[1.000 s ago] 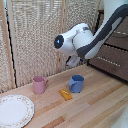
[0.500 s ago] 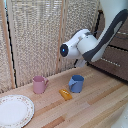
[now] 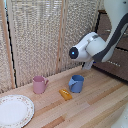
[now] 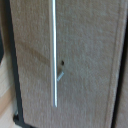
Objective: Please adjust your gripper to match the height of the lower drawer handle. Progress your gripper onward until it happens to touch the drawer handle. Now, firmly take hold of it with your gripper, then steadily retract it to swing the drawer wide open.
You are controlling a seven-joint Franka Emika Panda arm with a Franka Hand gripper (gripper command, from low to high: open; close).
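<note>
In the wrist view a wide greyish brown drawer front [image 4: 90,60] fills the picture, close to the camera. Its thin silvery drawer handle [image 4: 54,55] runs as one long pale bar across it. No fingers show in that view. In the exterior view the glossy white arm with its dark round joint [image 3: 74,52] reaches in from the upper right, above the table. A small pale stub under the arm looks like the gripper [image 3: 89,64]; its jaws are too blurred to read. The brown cabinet [image 3: 116,62] stands at the exterior view's right, and its handles show as pale dashes there.
On the wooden table [image 3: 100,107] stand a pink mug [image 3: 39,84] and a blue mug [image 3: 76,83]. A small yellow object [image 3: 65,94] lies between them. A patterned white plate [image 3: 14,110] lies front left. A woven screen [image 3: 45,35] stands behind.
The arm's round joint has moved toward the exterior view's right and downward, closer to the brown cabinet. The mugs, the plate and the yellow object have not moved.
</note>
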